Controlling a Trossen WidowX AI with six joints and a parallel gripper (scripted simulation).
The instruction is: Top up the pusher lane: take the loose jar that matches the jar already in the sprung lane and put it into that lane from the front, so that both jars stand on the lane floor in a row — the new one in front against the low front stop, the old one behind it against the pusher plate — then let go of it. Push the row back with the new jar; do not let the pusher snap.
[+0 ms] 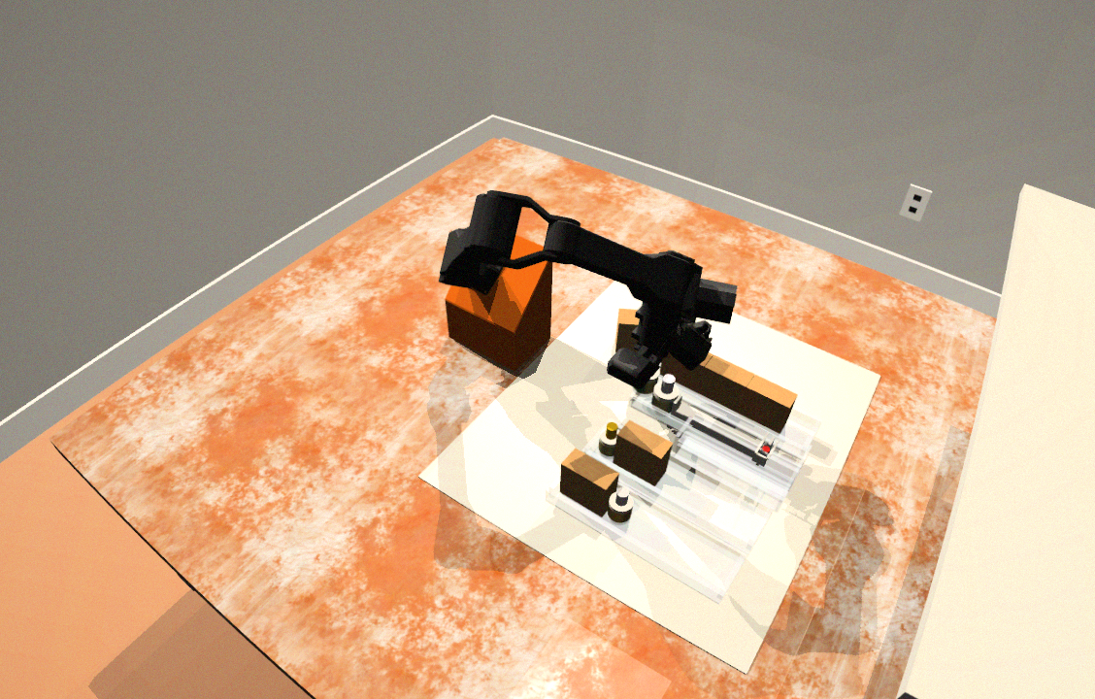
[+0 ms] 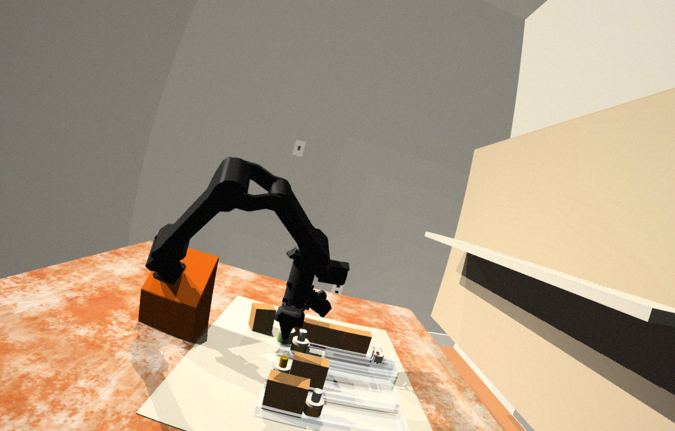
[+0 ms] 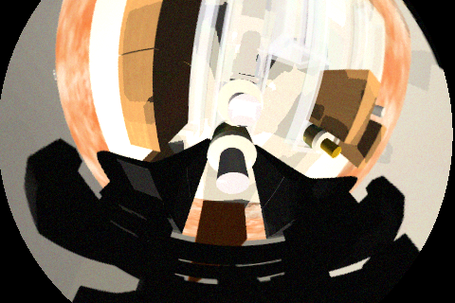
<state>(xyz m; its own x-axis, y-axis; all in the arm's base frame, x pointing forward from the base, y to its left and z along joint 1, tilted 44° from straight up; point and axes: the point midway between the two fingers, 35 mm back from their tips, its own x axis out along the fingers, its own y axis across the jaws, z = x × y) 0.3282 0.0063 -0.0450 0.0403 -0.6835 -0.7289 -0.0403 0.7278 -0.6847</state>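
On my screens: one tabletop, mottled orange and cream-white. One mat, plain pale cream, toward the edge facing the shelf. One pedestal, bright orange above, red-brown on its shaded sides. One arm, black throughout. One gripped jar, white shoulder, dark neck, pinkish-white top. One loose jar, mustard-yellow cap over a white shoulder. Blocks, tan-topped with dark brown sides. One marker, red.
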